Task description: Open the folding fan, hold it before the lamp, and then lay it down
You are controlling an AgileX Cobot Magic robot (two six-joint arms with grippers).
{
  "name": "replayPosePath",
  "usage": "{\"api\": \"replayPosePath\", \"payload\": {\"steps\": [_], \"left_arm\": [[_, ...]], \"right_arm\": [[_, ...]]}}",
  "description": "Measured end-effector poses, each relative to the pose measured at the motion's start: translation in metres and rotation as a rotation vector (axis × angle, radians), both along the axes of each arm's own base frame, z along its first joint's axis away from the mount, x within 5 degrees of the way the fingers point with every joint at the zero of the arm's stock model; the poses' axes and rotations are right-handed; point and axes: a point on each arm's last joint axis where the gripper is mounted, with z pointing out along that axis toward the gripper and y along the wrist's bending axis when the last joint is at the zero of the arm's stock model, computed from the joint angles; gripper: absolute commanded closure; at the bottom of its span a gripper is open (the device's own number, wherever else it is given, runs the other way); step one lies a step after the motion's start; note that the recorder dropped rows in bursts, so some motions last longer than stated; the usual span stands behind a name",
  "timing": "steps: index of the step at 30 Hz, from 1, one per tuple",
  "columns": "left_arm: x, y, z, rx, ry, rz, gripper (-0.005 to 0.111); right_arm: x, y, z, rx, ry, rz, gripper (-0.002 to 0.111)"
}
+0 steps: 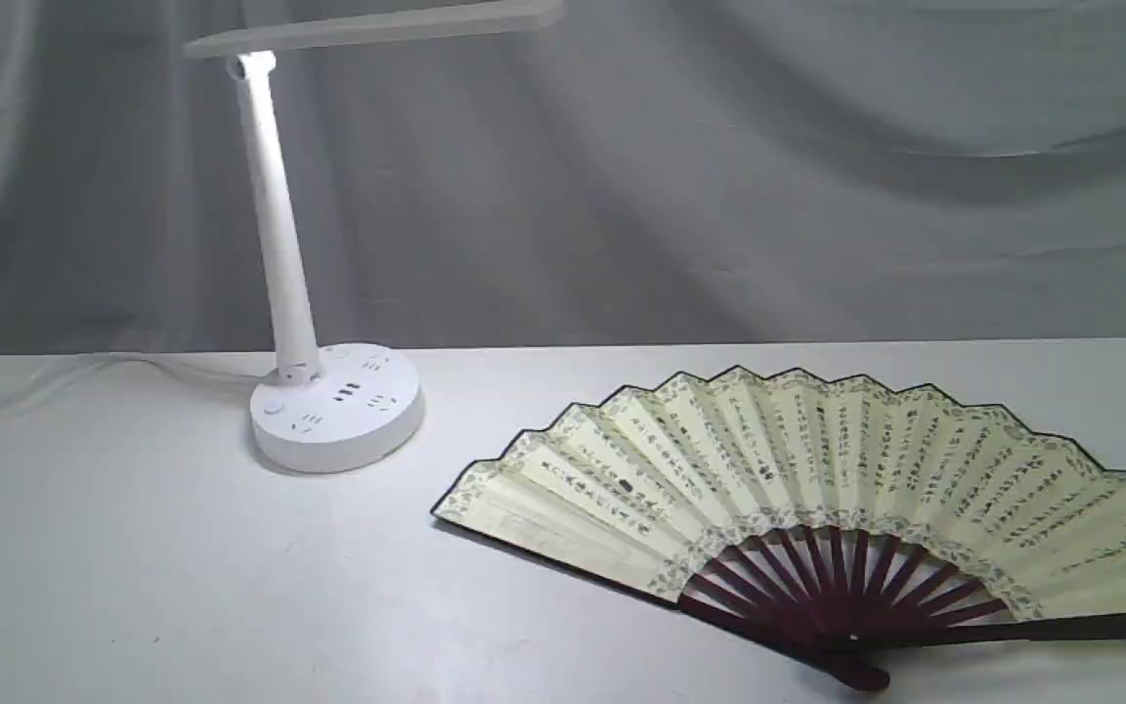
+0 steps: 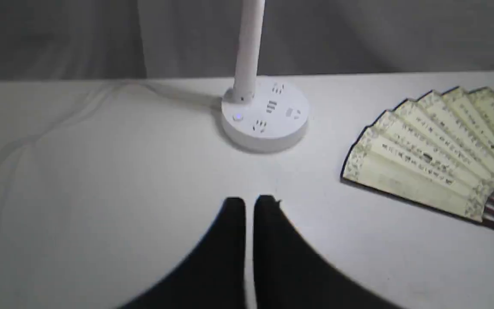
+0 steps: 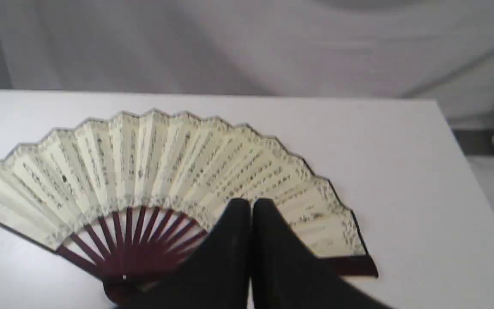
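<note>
The folding fan [image 1: 817,479] lies spread flat on the white table [image 1: 133,567], cream leaf up, maroon ribs meeting at the pivot near the front edge. It also shows as the fan [image 2: 435,150] and the fan [image 3: 152,167]. The white lamp [image 1: 333,401] stands at the back left, head lit, and its round base [image 2: 264,116] shows in the left wrist view. Neither gripper appears in the exterior view. My left gripper [image 2: 249,204] hangs shut over bare table in front of the lamp base. My right gripper [image 3: 250,206] hangs shut above the fan's right half, holding nothing.
A grey cloth backdrop [image 1: 719,176] hangs behind the table. The lamp's white cord [image 2: 58,124] trails across the table's back left. The table's right edge [image 3: 465,171] drops off beside the fan.
</note>
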Motion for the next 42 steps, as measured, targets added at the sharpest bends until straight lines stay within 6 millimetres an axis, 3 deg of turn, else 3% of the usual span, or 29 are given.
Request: {"api": "replayPosePath", "payload": {"steps": [4, 14, 24, 30, 42], "left_arm": [[-0.036, 0.004, 0.004, -0.008, -0.114, 0.002, 0.107], [-0.116, 0.011, 0.006, -0.033, -0.374, 0.002, 0.107], [-0.170, 0.017, -0.006, -0.030, -0.491, 0.008, 0.107], [-0.185, 0.019, -0.010, -0.031, -0.550, 0.012, 0.107], [-0.173, 0.018, -0.020, -0.023, -0.515, 0.016, 0.107]], "right_arm": [[-0.038, 0.007, 0.010, -0.026, -0.111, 0.002, 0.108], [-0.111, 0.022, 0.009, -0.061, -0.278, 0.002, 0.108], [-0.164, 0.032, -0.010, -0.084, -0.350, 0.004, 0.108], [-0.166, 0.032, -0.016, -0.088, -0.316, 0.007, 0.108], [-0.158, 0.029, -0.026, -0.093, -0.266, 0.024, 0.108]]}}
